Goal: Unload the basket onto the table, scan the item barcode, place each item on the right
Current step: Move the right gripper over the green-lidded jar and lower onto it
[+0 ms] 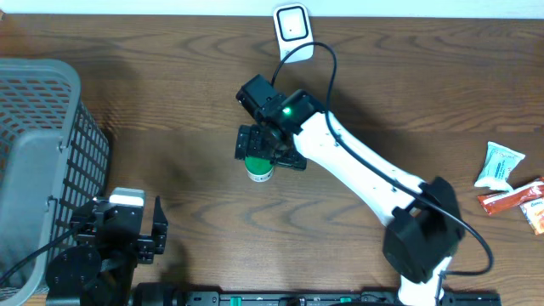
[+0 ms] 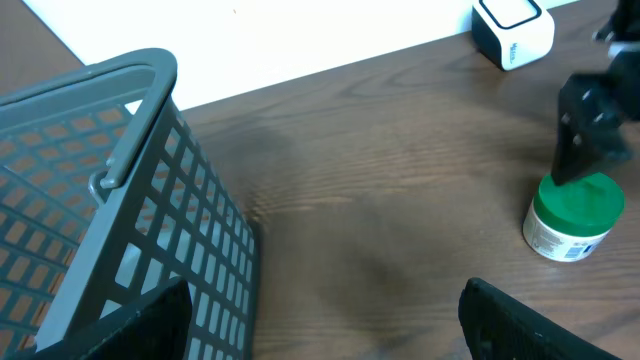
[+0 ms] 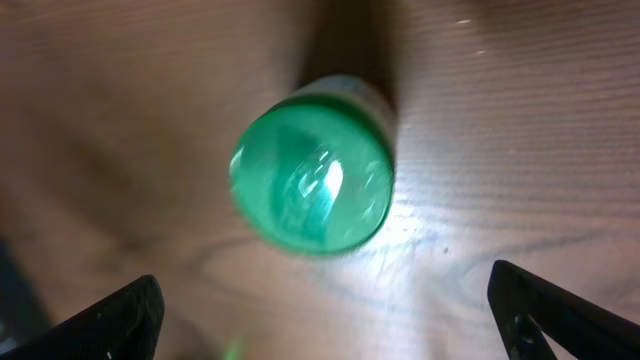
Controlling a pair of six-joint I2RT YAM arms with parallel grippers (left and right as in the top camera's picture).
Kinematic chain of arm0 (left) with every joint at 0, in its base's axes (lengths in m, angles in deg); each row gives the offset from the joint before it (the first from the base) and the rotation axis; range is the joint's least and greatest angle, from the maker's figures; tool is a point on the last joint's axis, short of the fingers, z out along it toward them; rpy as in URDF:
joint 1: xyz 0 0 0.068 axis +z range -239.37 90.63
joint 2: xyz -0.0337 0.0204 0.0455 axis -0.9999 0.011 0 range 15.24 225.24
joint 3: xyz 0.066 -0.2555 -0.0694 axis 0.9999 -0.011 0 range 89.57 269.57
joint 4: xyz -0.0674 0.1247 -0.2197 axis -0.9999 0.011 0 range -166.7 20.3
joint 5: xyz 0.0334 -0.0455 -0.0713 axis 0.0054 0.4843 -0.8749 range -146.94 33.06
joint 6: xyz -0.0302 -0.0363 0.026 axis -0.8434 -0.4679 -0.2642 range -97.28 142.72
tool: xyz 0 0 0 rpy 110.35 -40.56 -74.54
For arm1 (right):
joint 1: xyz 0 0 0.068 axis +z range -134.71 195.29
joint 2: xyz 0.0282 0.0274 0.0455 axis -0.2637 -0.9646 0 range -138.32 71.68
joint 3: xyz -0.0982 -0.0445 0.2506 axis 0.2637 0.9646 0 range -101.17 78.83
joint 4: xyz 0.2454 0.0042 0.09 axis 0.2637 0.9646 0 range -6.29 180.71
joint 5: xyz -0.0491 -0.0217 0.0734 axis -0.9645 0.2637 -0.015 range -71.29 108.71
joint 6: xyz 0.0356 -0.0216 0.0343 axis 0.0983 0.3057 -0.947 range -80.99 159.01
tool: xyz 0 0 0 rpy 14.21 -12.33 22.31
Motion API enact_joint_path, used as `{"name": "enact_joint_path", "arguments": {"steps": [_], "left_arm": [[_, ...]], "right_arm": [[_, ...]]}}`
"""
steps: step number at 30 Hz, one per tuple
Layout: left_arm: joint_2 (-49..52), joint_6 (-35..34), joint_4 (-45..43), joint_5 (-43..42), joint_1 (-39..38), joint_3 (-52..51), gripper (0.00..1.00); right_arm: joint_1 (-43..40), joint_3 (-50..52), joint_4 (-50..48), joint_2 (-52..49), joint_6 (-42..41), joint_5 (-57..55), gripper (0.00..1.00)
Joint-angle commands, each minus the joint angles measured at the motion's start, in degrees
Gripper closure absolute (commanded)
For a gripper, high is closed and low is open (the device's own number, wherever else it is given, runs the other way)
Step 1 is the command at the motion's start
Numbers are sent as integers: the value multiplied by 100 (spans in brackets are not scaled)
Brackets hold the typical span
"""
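Your right claw (image 1: 265, 150) hangs spread wide over the green-lidded jar (image 1: 260, 170), which stands upright near the middle of the desk (image 1: 170, 102). From that claw's own camera you look straight down on the green lid (image 3: 312, 180), with both fingers far out to either side and nothing held between them. In the left wrist view one dark finger (image 2: 588, 135) stands right at the lid's rim; you cannot tell whether it touches. The jar's body is white with a label whose print is too small to read. Beyond the jar, the white barcode scanner (image 1: 291, 23) sits at the desk's far edge. Your left claw (image 1: 129, 228) is at the near left corner, fingers apart and holding nothing, just beside the grey mesh basket (image 1: 34, 102) on the left edge. A few packets (image 1: 498, 163) lie at the right edge, well apart from the jar.
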Motion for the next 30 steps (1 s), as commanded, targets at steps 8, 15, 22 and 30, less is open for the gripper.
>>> {"name": "enact_joint_path", "arguments": {"steps": [8,15,22,30], "left_arm": [[-33,9,-4,9,-22,15,14],[-33,9,-4,9,-22,15,14],[-31,9,-7,9,-22,15,14],[-33,9,-7,9,-22,15,14]], "right_arm": [[52,-13,-332,-623,-116,-328,1],[111,-20,-616,-1095,-26,-201,1],[179,-22,-817,-1353,249,-74,3],[179,-22,-761,-1353,490,-74,31]]}}
